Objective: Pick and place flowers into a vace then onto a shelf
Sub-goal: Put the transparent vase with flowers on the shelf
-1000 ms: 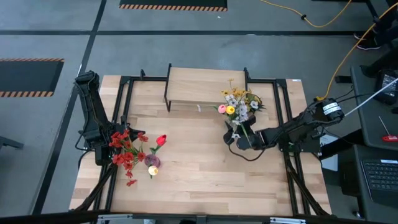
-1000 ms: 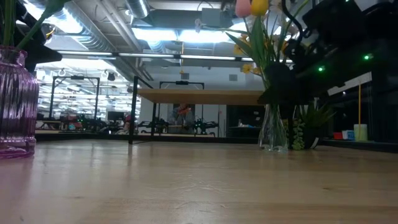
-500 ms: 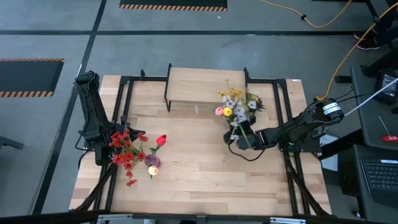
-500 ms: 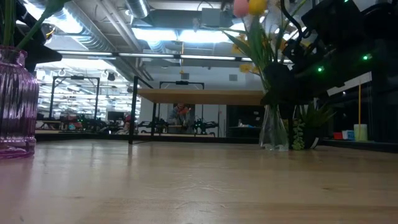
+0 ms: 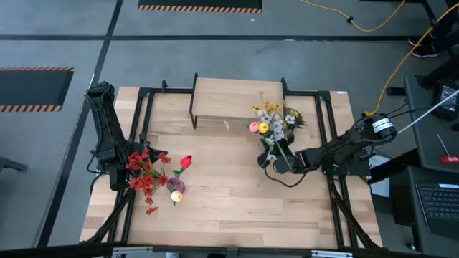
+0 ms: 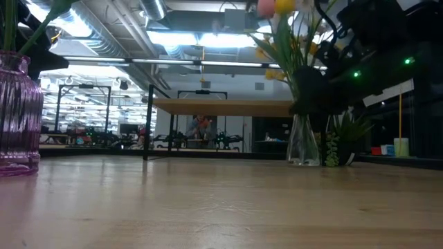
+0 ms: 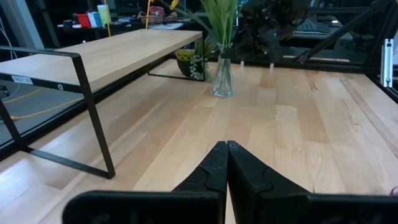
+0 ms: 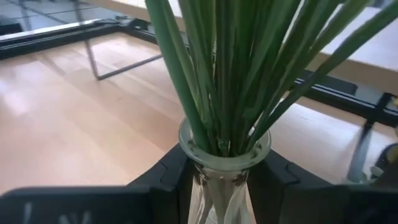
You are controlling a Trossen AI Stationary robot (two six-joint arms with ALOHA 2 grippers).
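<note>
A clear glass vase [image 6: 303,142] stands on the table in front of the shelf [image 5: 237,99]. It holds the flowers [image 5: 271,123]: pink and yellow tulips and small yellow and white blossoms. My right gripper [image 8: 224,183] is shut on this vase, whose green stalks [image 8: 230,68] rise from the mouth. My left gripper [image 7: 227,168] is shut on nothing at the table's left. It stands beside red flowers [image 5: 147,175] and a purple ribbed vase [image 6: 17,114]. My right gripper pinches the clear vase's neck [image 8: 225,163], just under the rim, between its two fingers [image 8: 169,177]. One finger is on each side. The fingers come almost level from the table's right. The vase stands upright with its base [image 6: 303,162] on the table.
The shelf's black legs [image 7: 93,124] stand on the far half of the table. A small potted plant [image 6: 342,142] sits behind the clear vase. A black frame [image 5: 143,129] runs along the table's left and right sides. Bare wood [image 5: 229,193] lies between the two vases.
The clear vase and its flowers have shifted a little toward the table's left, the flower heads most. The vase still stands on the table.
</note>
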